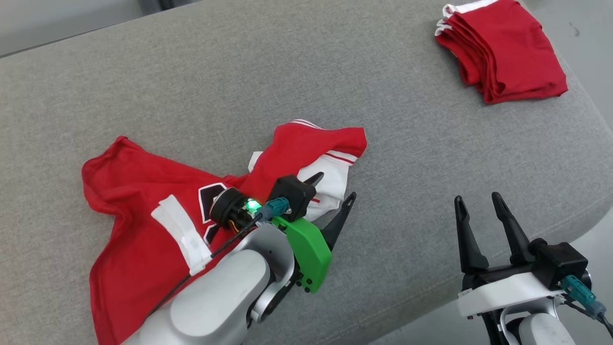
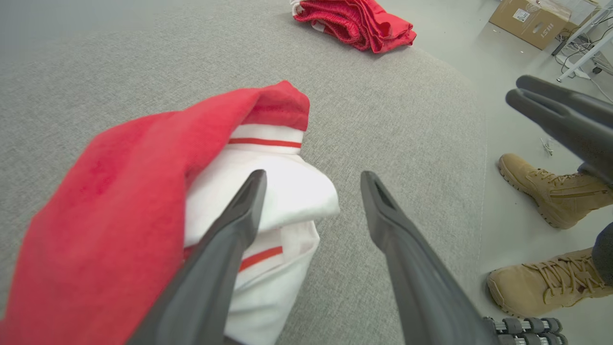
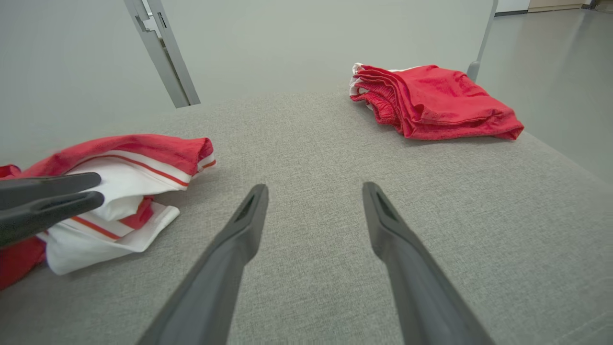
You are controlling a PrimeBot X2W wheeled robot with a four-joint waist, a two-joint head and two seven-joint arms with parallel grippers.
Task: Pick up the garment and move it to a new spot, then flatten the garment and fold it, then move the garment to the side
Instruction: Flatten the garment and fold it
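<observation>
One red jersey (image 1: 134, 191) lies crumpled on the grey fabric-covered tabletop (image 1: 287, 72). It is well apart from the folded stack of red garments (image 1: 503, 50), to that stack's left as the robot faces it and nearer the robot. The end of the jersey towards the stack is doubled over itself into a lump of white-banded trim (image 1: 335, 167).

It looks light, soft and limp. It should sag and trail from any pinch, and stacked layers may slip apart. A firm hem or the banded trim seems the surest hold, and two spread holds would help with flattening.

The left gripper (image 1: 335, 187) is at the jersey's stack-facing end with its jaws wide and holding nothing. One finger is over the white lump and the other over bare cloth-free tabletop, and contact cannot be told. The right gripper (image 1: 477, 197) is also wide and empty. It sits clear of the jersey, nearer the robot than the stack.
</observation>
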